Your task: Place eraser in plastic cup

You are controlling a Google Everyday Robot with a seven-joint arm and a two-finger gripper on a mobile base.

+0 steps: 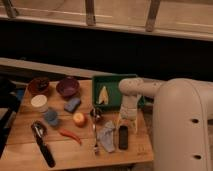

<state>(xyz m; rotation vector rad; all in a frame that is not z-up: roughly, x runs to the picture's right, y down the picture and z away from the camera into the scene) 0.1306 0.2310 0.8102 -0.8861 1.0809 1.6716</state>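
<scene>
Seeing wooden counter (25,150) carrying green tray (116,77), brown bowl (38,85), purple bowl (67,86), cream container (39,102), blue block (72,104), plastic cup (50,116), orange ball (79,118), red pepper (70,135), black-handled utensil (44,146), grey cloth (106,136), eraser (123,138); noting hand (127,128) hanging just over eraser, fingers apart.

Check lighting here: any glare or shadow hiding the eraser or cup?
Camera view: dim, warm light, no glare on the table; the band behind it is near black. The eraser reads dark against the pale wood; the cup is dull but distinct. The open tool hangs just above the eraser, its pale arm among the brightest things.
</scene>
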